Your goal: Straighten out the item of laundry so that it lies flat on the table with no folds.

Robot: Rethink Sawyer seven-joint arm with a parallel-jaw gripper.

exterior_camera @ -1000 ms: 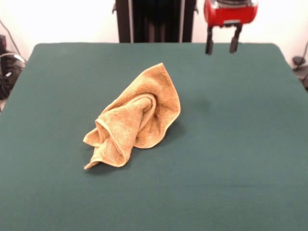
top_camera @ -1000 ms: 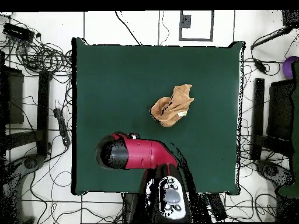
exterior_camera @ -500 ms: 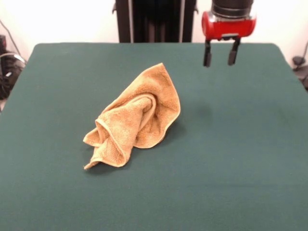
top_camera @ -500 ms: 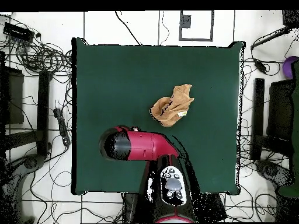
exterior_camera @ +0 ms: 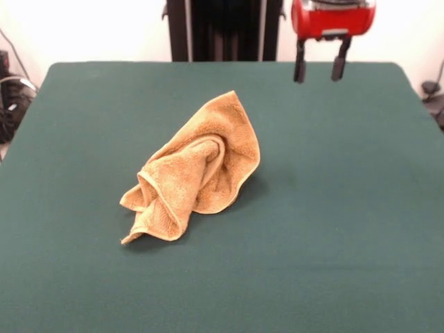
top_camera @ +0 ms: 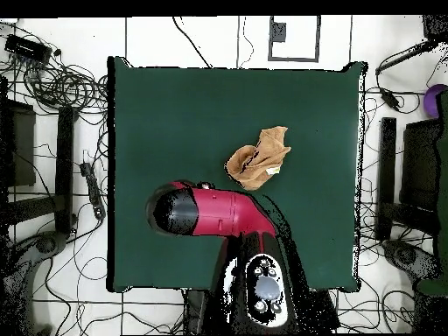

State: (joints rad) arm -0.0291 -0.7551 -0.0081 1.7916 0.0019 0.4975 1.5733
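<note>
The golden-tan towel lies crumpled in a bunched heap with several folds near the middle of the dark green table. It also shows in the overhead view. My gripper hangs open and empty high above the table's far right part, well apart from the towel. In the overhead view the red arm covers the gripper, below and left of the towel.
The robot's black pedestal stands behind the table's far edge. Cables and equipment lie on the floor around the table in the overhead view.
The gripper dipped a little lower half a second ago and has risen again to about its earlier height. The towel has not moved.
</note>
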